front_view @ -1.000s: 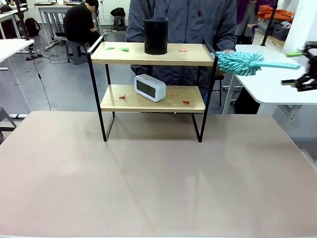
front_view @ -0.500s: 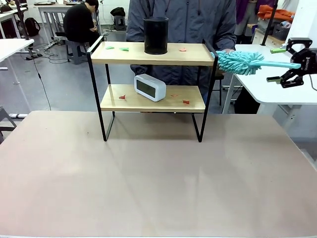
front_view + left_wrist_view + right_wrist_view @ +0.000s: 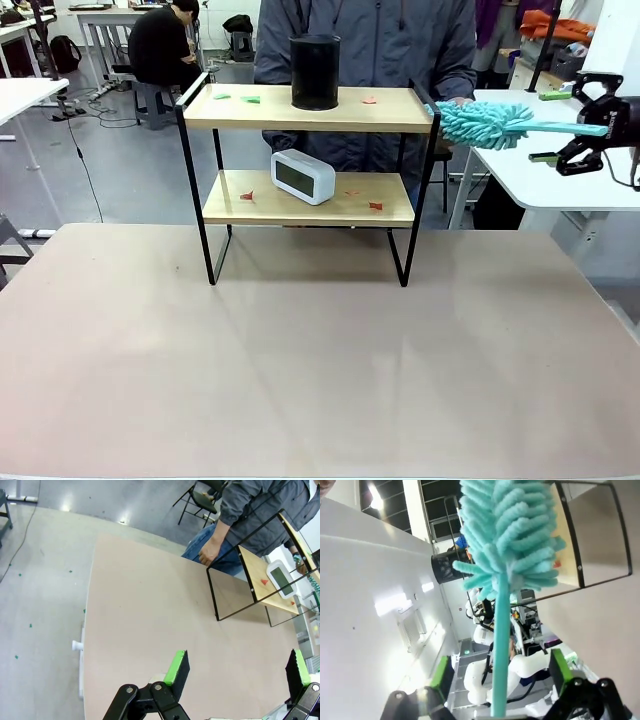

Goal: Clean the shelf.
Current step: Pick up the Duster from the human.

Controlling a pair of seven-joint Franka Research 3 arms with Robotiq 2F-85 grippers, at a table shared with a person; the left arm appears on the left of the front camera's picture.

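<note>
Shelf, at twelve o'clock on the table: rigid, probably light and tippable; steady it by its black frame. Chenille duster, soft-headed, offered at two o'clock; right gripper gapes wide astride its stiff handle, unclosed. Left gripper wide, empty.

The shelf stands on the beige table, left of the right gripper, carrying a black canister above, a white clock below, and seemingly paper scraps.
</note>
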